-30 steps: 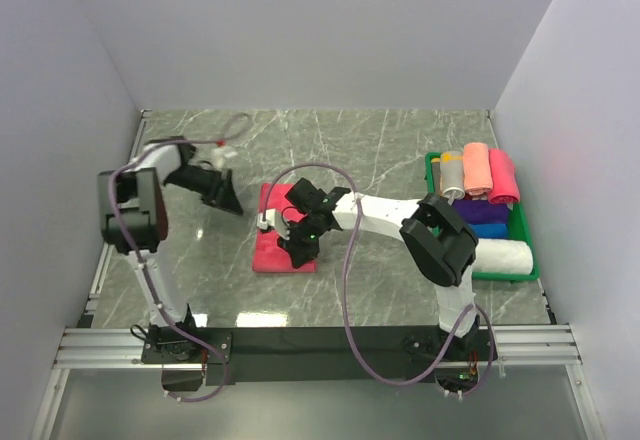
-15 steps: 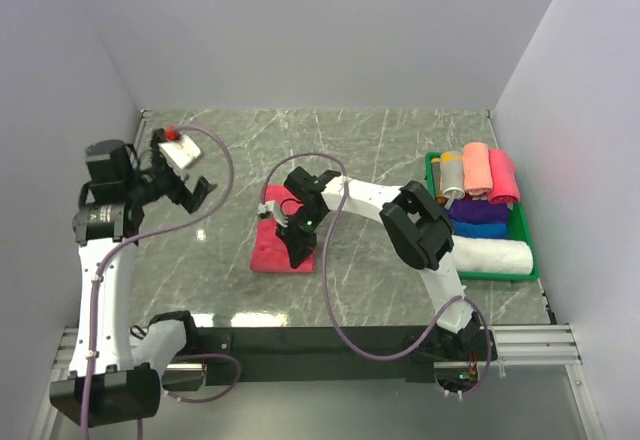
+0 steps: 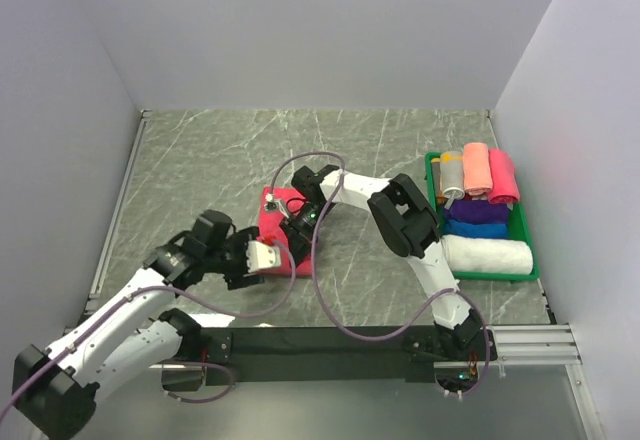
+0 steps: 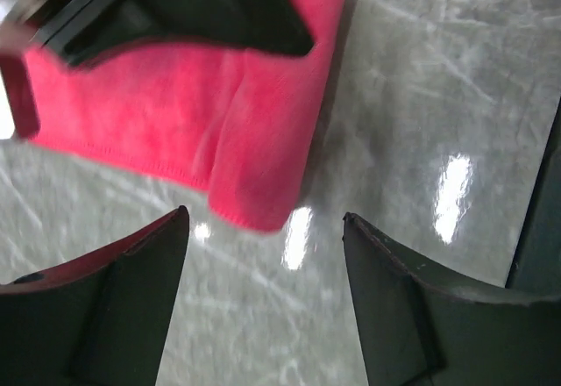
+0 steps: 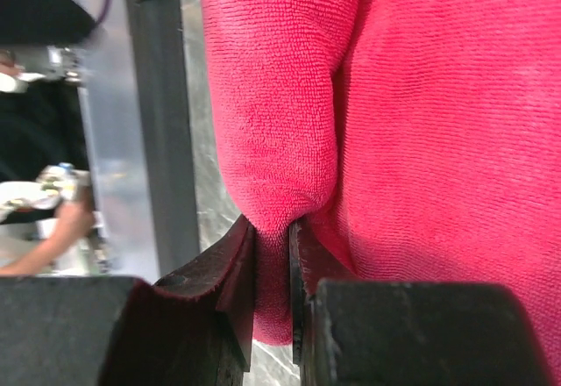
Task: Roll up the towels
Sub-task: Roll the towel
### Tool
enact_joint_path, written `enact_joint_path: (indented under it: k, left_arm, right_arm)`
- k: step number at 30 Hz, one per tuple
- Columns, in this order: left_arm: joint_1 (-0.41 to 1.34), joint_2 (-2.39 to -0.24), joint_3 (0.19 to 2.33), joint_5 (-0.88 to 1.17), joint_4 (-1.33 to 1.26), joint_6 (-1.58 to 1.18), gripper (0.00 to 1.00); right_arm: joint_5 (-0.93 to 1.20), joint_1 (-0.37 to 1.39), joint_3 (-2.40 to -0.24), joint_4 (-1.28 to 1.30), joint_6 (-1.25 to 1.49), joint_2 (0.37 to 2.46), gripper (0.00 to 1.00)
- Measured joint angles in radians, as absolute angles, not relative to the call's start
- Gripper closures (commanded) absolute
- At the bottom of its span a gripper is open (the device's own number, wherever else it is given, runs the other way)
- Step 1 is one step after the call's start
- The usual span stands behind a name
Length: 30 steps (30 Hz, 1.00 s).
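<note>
Rolling seems just begun: right fingers [image 5: 230, 268] pinch a fold of the crimson towel [image 3: 273, 222] mid-frame on the worktop [image 3: 200, 160] (left fingers [image 4: 114, 307] gape empty beside its corner), so next that fold likely needs turning over.

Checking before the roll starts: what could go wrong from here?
1. The right gripper pinches only a thin fold of the red towel, so the cloth may slip out.
2. The left gripper is open at the towel's corner, close to the right gripper. They could collide or bunch the cloth.
</note>
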State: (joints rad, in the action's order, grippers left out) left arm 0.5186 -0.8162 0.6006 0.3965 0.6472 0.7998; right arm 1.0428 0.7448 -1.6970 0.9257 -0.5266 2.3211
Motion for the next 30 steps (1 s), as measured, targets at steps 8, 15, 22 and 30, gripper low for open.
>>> enact_joint_path:
  k: [8, 15, 22, 30]
  left_arm:
    - [0.784, -0.871, 0.459, 0.225, 0.395, 0.765, 0.26]
    - [0.817, -1.023, 0.368, 0.109, 0.144, 0.785, 0.34]
    - [0.82, -1.106, 0.347, 0.068, 0.017, 0.821, 0.83]
    - [0.813, -1.203, 0.51, 0.138, 0.229, 0.796, 0.98]
  right_arm:
    - [1.124, 0.721, -1.747, 0.991, -0.504, 2.388, 1.0]
    - [1.148, 0.714, -1.755, 1.004, -0.49, 2.404, 1.0]
    - [1.153, 0.71, -1.756, 1.008, -0.484, 2.407, 0.79]
    - [1.098, 0.675, -1.69, 0.966, -0.379, 2.307, 0.44]
